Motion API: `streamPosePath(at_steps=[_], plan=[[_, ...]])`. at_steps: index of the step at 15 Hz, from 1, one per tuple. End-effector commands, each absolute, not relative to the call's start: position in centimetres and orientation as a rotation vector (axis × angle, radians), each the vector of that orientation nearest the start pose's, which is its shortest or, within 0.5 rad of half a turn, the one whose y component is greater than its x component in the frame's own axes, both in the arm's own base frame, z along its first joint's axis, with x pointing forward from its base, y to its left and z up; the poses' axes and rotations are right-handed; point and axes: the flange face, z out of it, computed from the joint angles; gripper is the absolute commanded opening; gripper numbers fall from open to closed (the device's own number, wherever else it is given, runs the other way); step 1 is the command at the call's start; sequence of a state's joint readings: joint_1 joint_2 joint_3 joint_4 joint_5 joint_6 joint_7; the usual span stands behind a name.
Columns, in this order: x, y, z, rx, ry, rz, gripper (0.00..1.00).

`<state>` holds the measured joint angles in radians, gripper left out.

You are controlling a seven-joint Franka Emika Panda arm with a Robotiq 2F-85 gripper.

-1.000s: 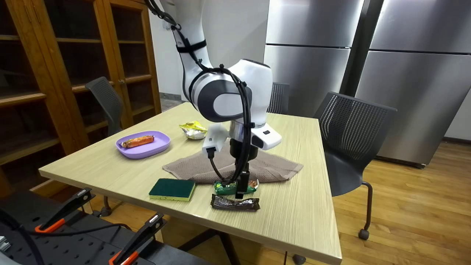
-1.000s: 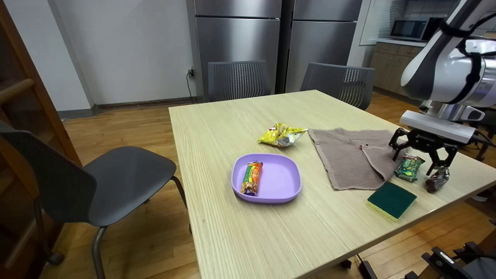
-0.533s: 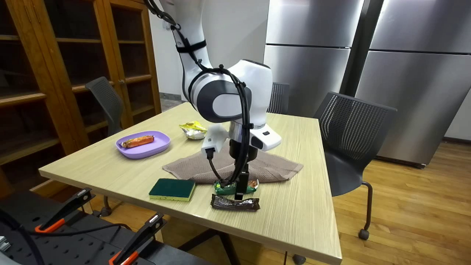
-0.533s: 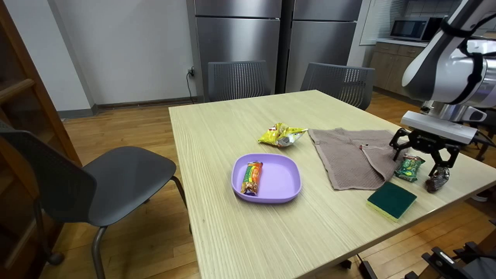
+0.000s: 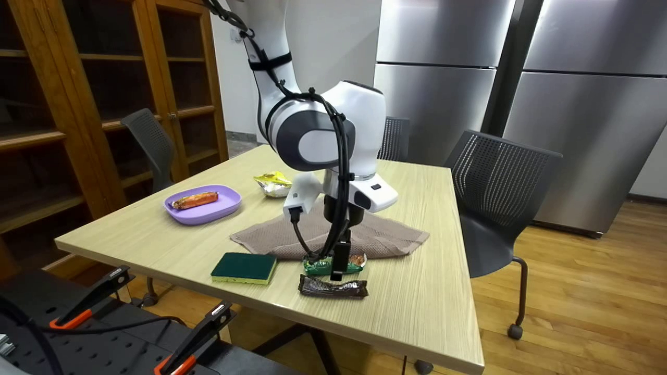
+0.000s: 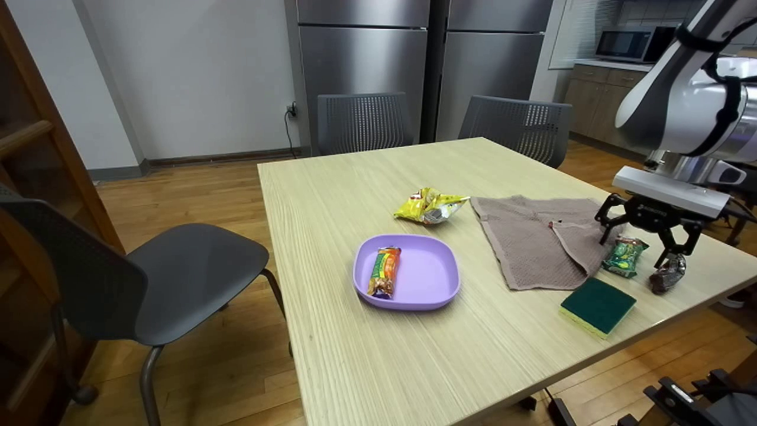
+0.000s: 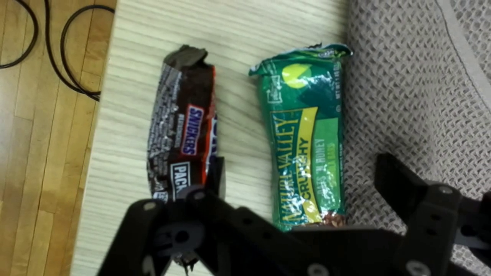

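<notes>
My gripper [image 7: 302,165] stands open above the table, nothing held. In the wrist view a green granola bar [image 7: 303,145] lies between its spread fingers, apart from both. The left finger [image 7: 218,176] overlaps the edge of a brown Snickers bar [image 7: 184,126]; whether they touch I cannot tell. The right finger hangs over a grey-brown cloth [image 7: 399,115]. In an exterior view the gripper [image 6: 631,252] straddles the green bar [image 6: 624,257], with the brown bar [image 6: 668,274] just beyond one fingertip. The near finger partly covers the green bar [image 5: 319,267] in an exterior view.
A green and yellow sponge [image 5: 244,268] lies near the table's front edge. Farther off is a purple plate [image 6: 429,275] holding an orange-wrapped bar [image 6: 384,272]. A crumpled yellow packet [image 6: 430,206] sits beyond it. Chairs [image 5: 495,203] stand around the table.
The arm and gripper have shifted very slightly, the wrist a touch higher. The jaws remain open, and the bars, cloth, sponge and plate stay where they were.
</notes>
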<state>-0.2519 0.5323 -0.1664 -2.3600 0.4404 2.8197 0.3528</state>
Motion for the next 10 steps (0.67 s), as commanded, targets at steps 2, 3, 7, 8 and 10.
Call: streamPosePath(at_steps=[2,3,7,8,10], plan=[[42.33,-22.12,11.80,-2.541,1.701,0.079,1.00],[42.29,-22.12,11.87,-2.539,1.702,0.079,1.00],[42.19,-22.11,11.99,-2.537,1.703,0.077,1.00],[42.18,-22.10,12.05,-2.536,1.703,0.075,0.75],[42.17,-22.12,12.16,-2.534,1.703,0.073,0.66]])
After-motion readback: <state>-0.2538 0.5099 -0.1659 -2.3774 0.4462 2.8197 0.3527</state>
